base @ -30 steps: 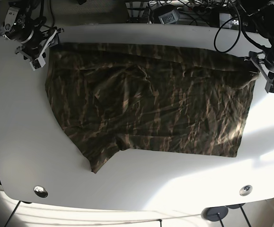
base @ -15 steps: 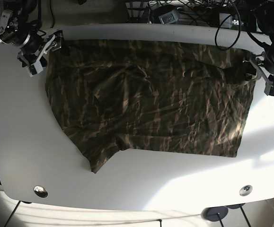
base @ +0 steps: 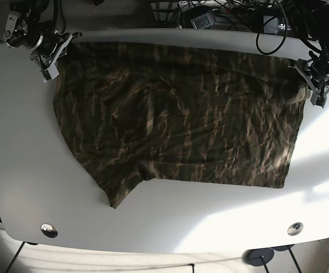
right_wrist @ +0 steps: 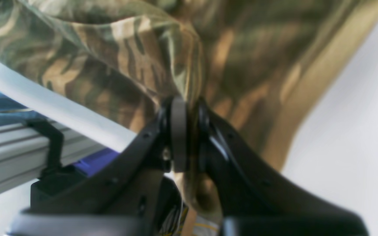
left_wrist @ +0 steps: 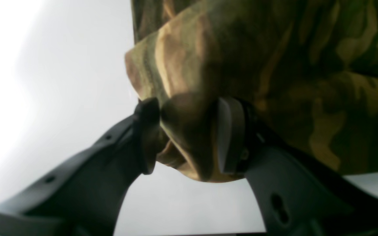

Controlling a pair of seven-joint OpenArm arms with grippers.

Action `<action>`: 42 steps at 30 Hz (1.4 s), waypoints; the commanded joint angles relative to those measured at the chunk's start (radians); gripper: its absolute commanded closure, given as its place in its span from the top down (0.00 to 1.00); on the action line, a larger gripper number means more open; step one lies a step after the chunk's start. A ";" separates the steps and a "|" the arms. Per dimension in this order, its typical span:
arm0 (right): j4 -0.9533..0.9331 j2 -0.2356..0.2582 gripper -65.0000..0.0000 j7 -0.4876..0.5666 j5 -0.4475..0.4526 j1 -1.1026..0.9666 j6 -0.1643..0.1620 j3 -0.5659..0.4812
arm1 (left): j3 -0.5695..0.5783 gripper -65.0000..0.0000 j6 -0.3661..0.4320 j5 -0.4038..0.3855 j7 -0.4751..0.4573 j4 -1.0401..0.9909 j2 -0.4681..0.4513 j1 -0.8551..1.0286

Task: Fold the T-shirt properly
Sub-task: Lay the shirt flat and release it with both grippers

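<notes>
One T-shirt [base: 181,119], camouflage pattern, lies spread across one white table [base: 33,170], its far edge along the table's back edge. One sleeve points toward the near left. Two arms are present, one at each far corner of the cloth. Two round fittings [base: 48,229] sit in the table near its front edge.

Left gripper [left_wrist: 189,134]: jaws moderately apart, with a thick bunch of the shirt's fabric filling the gap and the pads not yet gripping it. In the base view this gripper [base: 317,79] sits at the shirt's far right corner.

Right gripper [right_wrist: 185,134]: jaws nearly together, pinching a thin fold of fabric between the pads. In the base view it [base: 50,57] holds the far left corner, at the table's back edge.

A tangle of cables [base: 238,17] lies behind the table.
</notes>
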 commanded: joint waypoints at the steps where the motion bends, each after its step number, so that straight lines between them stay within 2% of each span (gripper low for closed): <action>1: 0.010 0.020 0.03 0.012 0.007 -0.003 0.001 0.033 | 0.000 0.38 0.002 -0.007 -0.014 0.013 -0.029 -0.009; 5: 0.016 0.023 0.04 0.014 0.007 -0.037 0.001 0.088 | 0.032 0.42 0.002 -0.004 -0.014 -0.019 -0.042 -0.033; 7: 0.018 0.023 0.11 0.014 0.007 -0.055 0.001 0.092 | 0.060 0.43 0.002 -0.006 -0.014 -0.075 -0.071 -0.049; 9: 0.018 0.020 0.37 0.014 0.016 -0.074 0.001 0.111 | 0.060 0.43 0.002 -0.013 -0.014 -0.082 -0.075 -0.050; 10: 0.041 0.016 0.57 0.014 0.016 -0.080 0.001 0.142 | 0.057 0.43 0.002 -0.013 -0.009 -0.062 -0.075 -0.050; 11: 0.067 0.009 0.71 0.015 0.016 -0.080 0.001 0.161 | 0.055 0.43 0.002 -0.013 -0.009 -0.039 -0.075 -0.050; 12: 0.114 -0.020 0.87 0.015 0.016 -0.078 0.001 0.191 | 0.038 0.43 0.002 -0.015 -0.006 0.001 -0.074 -0.050; 13: 0.153 -0.032 0.94 0.015 0.012 -0.074 0.001 0.209 | 0.020 0.43 0.002 -0.015 0.006 0.030 -0.071 -0.050; 14: 0.182 -0.035 0.97 0.015 0.007 -0.072 0.001 0.218 | -0.003 0.43 0.002 -0.015 0.029 0.059 -0.068 -0.052; 15: 0.191 -0.038 0.96 0.015 0.007 -0.060 0.001 0.217 | -0.026 0.43 0.002 -0.015 0.063 0.097 -0.056 -0.058; 18: 0.193 -0.037 0.83 0.012 0.006 -0.038 0.001 0.112 | -0.106 0.43 0.002 -0.010 0.184 0.220 0.017 -0.107; 21: 0.193 -0.046 0.66 0.018 0.004 -0.058 0.001 0.019 | -0.138 0.42 0.002 -0.006 0.183 0.257 0.056 -0.072; 22: 0.188 -0.050 0.54 0.029 0.004 -0.066 0.001 0.000 | -0.163 0.40 0.002 -0.006 0.146 0.266 0.075 -0.035; 24: 0.170 -0.078 0.35 0.075 -0.005 -0.078 0.001 -0.006 | -0.178 0.26 0.002 0.007 0.055 0.260 0.118 -0.007; 25: 0.157 -0.086 0.27 0.094 -0.033 -0.078 0.001 -0.012 | -0.175 0.20 0.002 0.039 0.014 0.255 0.135 0.003; 26: 0.137 -0.096 0.19 0.107 -0.102 -0.078 0.001 -0.013 | -0.156 0.16 0.002 0.100 -0.032 0.234 0.162 0.010; 28: 0.099 -0.121 0.18 0.123 -0.195 -0.060 0.001 -0.017 | -0.141 0.15 0.002 0.154 -0.057 0.185 0.181 0.008; 30: 0.061 -0.138 0.19 0.169 -0.268 -0.048 0.001 -0.013 | -0.140 0.15 0.002 0.146 -0.078 0.122 0.187 0.005; 32: 0.024 -0.138 0.19 0.198 -0.300 -0.045 0.001 -0.013 | -0.140 0.15 0.002 0.146 -0.098 0.068 0.187 0.005; 36: -0.033 -0.104 0.19 0.219 -0.298 -0.045 0.001 -0.021 | -0.149 0.15 0.002 0.148 -0.101 0.024 0.185 0.011; 40: -0.041 -0.101 0.19 0.230 -0.304 -0.051 0.001 -0.021 | -0.204 0.15 0.002 0.145 -0.100 0.050 0.187 0.092; 42: -0.042 -0.073 0.19 0.230 -0.300 -0.052 0.001 -0.021 | -0.221 0.15 0.002 0.145 -0.098 0.074 0.207 0.123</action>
